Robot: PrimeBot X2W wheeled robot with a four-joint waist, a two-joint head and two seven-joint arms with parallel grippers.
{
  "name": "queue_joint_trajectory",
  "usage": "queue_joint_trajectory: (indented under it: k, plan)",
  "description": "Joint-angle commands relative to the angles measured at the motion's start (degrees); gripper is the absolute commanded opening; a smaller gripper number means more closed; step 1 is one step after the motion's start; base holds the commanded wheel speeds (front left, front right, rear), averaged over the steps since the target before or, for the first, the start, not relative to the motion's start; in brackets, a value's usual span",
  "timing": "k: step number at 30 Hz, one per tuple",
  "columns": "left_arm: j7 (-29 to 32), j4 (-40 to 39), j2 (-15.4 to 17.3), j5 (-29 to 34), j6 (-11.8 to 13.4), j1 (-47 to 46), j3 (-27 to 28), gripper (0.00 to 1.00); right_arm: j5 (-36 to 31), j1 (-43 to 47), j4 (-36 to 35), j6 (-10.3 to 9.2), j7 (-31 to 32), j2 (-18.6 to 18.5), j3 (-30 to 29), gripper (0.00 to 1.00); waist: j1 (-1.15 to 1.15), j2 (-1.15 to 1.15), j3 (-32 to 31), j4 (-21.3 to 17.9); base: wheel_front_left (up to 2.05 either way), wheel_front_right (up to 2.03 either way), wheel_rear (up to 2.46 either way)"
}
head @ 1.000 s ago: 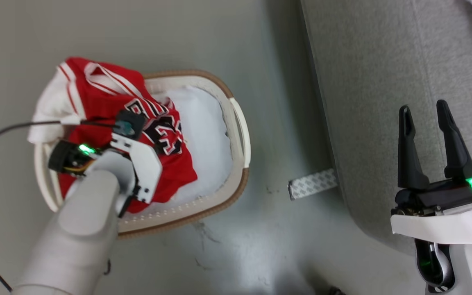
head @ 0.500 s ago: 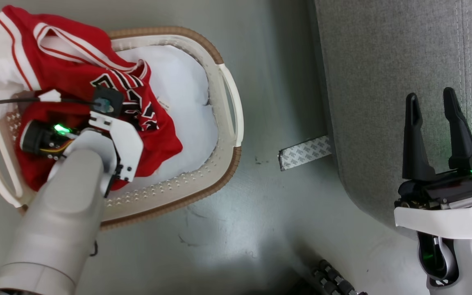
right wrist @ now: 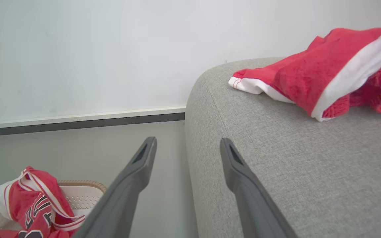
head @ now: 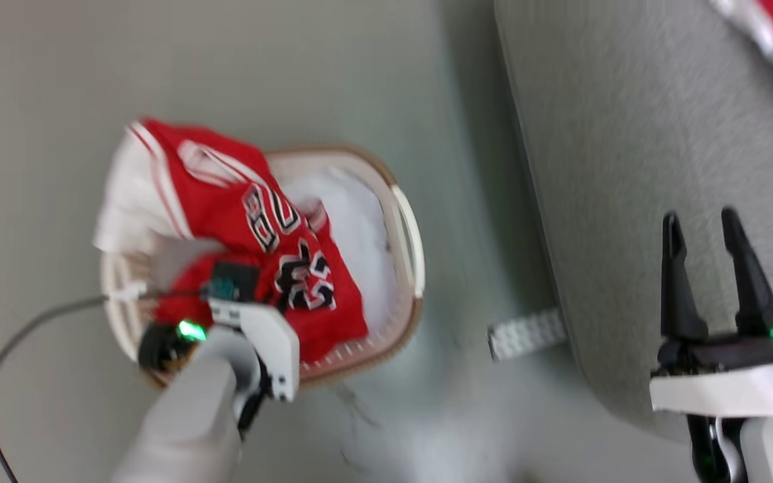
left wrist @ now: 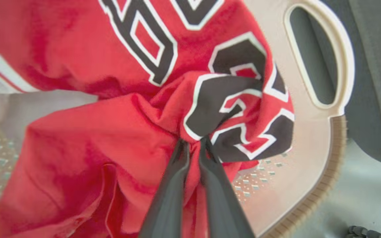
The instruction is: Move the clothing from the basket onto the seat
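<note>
Left wrist view — left pincer (left wrist: pixel 194 142) clamps the clothing (left wrist: pixel 94 138) within the basket (left wrist: pixel 322 138) rim; right wrist view — right pincer (head: pixel 699 216) gapes wide, empty.

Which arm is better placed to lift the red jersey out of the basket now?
Left: the left gripper is shut on the jersey in the basket. The right gripper is open and empty, over the seat's edge.

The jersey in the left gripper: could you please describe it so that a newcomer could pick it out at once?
In the head view, a white basket stands on the floor left of the large grey seat. The jersey spills over its rim, pinched by the left gripper. Unlike the red garment lying on the seat, it shows black lettering outlined in white.
</note>
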Motion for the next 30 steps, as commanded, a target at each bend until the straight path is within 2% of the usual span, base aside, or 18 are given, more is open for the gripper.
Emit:
queue_joint_trajectory:
  k: [1,8,13,23,30]
  plan:
    - [-0.5,0.0,-0.3,-1.1,-0.2,1.7,0.2,0.0,-0.4,1.5,0.5,-0.13,0.1,-0.2,-0.4,1.0,0.0,0.0,-10.9,5.2,0.0,0.0,0.0]
    - [-2.8,-4.1,-1.6,-7.6,-1.1,8.5,-0.8,0.0,-3.1,8.3,3.5,-0.13,0.0,-0.2,-1.7,1.0,0.0,0.0,-25.4,11.6,0.0,0.0,0.0]
    - [-2.1,-12.9,-1.6,-13.5,-1.1,12.7,-4.0,0.0,-3.7,12.1,4.7,-0.13,0.1,-0.2,-0.5,1.0,0.0,0.0,-32.3,15.2,0.0,0.0,0.0]
    - [2.2,-32.2,-1.4,-17.2,4.4,17.8,-7.5,0.0,-3.5,17.9,5.3,-0.13,0.1,-0.2,4.1,1.0,0.0,0.0,-40.6,19.3,0.0,0.0,0.0]
    - [7.5,-47.2,1.4,-16.6,6.9,20.7,-8.4,0.0,-4.2,19.8,4.4,-0.13,0.0,-0.2,5.2,1.0,0.0,0.0,-44.3,19.9,0.0,0.0,0.0]
